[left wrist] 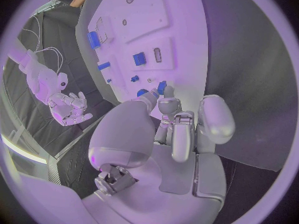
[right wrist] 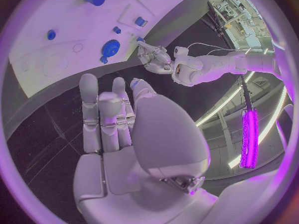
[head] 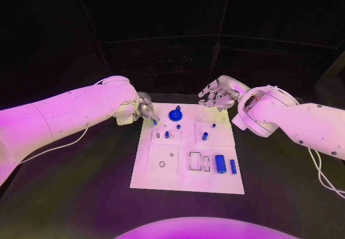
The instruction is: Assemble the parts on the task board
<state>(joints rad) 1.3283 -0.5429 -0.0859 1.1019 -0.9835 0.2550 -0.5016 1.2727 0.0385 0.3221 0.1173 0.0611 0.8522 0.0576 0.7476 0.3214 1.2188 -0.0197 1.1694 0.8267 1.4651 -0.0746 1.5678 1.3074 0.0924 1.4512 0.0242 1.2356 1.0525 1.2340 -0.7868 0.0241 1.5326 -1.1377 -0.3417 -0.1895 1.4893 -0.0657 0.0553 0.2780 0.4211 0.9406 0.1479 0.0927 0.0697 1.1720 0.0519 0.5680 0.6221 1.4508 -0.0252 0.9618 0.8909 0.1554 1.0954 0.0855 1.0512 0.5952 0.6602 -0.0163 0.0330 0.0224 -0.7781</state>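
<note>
On the board (head: 187, 184), some parts (head: 221, 163) lie loose; left hand (head: 146, 112) pinches a blue part (head: 154, 122), right hand (head: 219, 97) spread empty.

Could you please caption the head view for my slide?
Two silver many-fingered hands, left and right, hover at the far end of the white task board carrying small blue parts.

A black counter (head: 86, 199) fills the foreground under purple-pink light. Behind it hangs a dark backdrop (head: 172, 45) crossed by thin pale lines. In the right wrist view, bright strip lights (right wrist: 249, 134) glow beyond the counter's edge.
</note>
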